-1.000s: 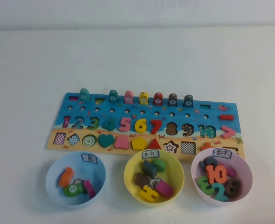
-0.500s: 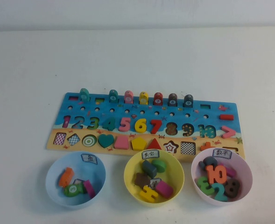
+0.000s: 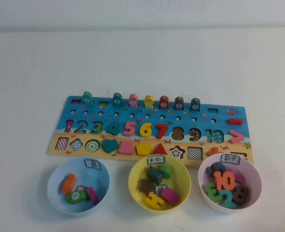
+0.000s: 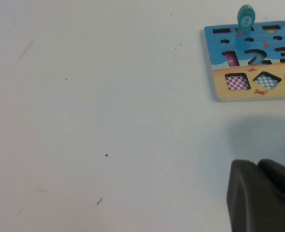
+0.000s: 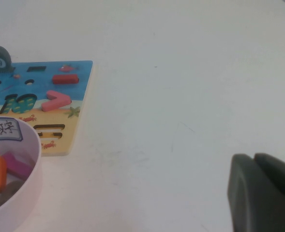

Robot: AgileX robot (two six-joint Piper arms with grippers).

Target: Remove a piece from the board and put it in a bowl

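Note:
The board (image 3: 219, 116) lies across the middle of the table, blue above and sandy below. In its shape row, the round slot (image 3: 92, 145) stands empty and shows ring markings. The green round piece (image 3: 165, 170) lies in the yellow bowl (image 3: 133, 186), among other shape pieces. Neither arm appears in the high view. My left gripper (image 4: 258, 164) is shut and empty over bare table, off the board's (image 4: 219, 72) left end. My right gripper (image 5: 254, 157) is shut and empty, off the board's (image 5: 79, 96) right end.
A light blue bowl (image 3: 52, 188) sits left of the yellow one and a pink bowl (image 3: 256, 186) right of it, both holding several pieces. All three line up along the board's near edge. Pegs (image 3: 148, 101) stand along its far edge.

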